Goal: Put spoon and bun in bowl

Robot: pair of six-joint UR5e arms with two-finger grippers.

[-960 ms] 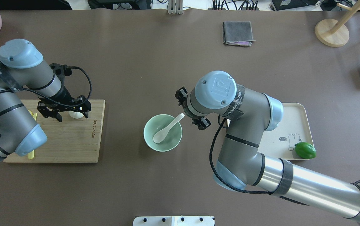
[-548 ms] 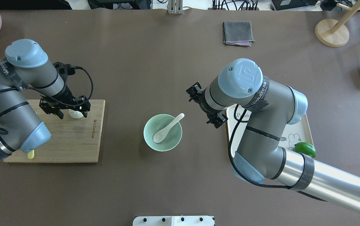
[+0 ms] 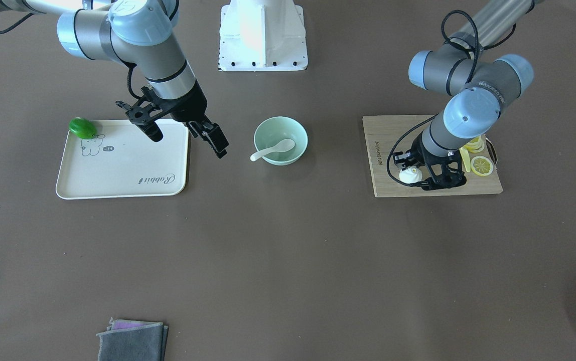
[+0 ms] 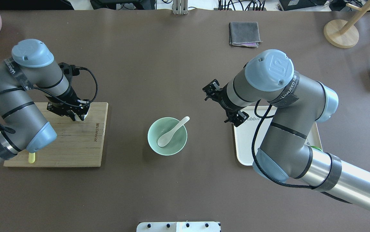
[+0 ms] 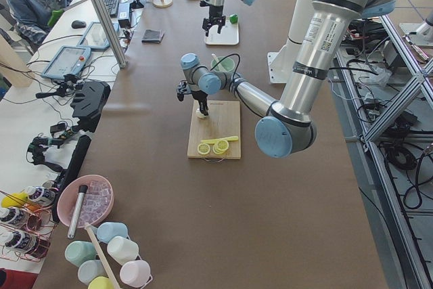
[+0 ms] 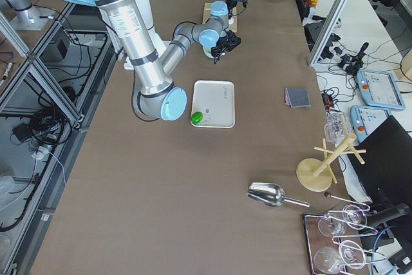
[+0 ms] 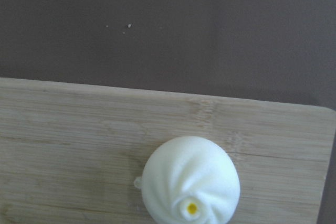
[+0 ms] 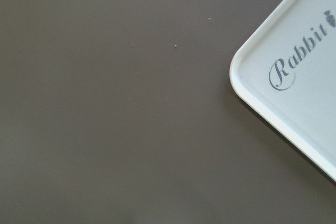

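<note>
Spoon [image 4: 171,131]: one, glossy white. Its scoop lies inside the bowl, and its handle leans on the rim and juts past it toward the tray side.
Bowl [image 4: 152,145]: one, pale mint green, upright on the table [image 4: 172,64]. It stands between the board and the tray, touching neither, and holds the spoon only.
Bun [image 3: 410,175]: one, white, pleated top up. It rests on the cutting board near the edge farthest from the robot, well apart from the bowl.
Left gripper [image 3: 414,173]: lowered onto the board with its jaws closing, one finger on each side of the bun. Whether the fingers touch the bun cannot be told, and the wrist view shows the bun seated on the wood.
Right gripper [image 3: 189,144]: jaws wide apart and holding nothing. It hangs above the bare table just off the tray's corner nearest the bowl.
Cutting board [image 4: 75,145]: one, wooden, on the left arm's side.
Lemon slices [image 3: 482,165]: two counted on the board beside the left arm, and the one nearer the robot may be a stack.
Knife [image 3: 465,159]: one, thin and pale yellow, lying on the board between the slices and the gripper.
Tray [image 3: 117,185]: one, cream, printed "Rabbit", on the right arm's side.
Green fruit [image 3: 82,128]: one, on the tray's corner nearest the robot and farthest from the bowl.
Grey cloth [image 4: 244,33]: one, folded, at the table's far edge, well apart from all else.
</note>
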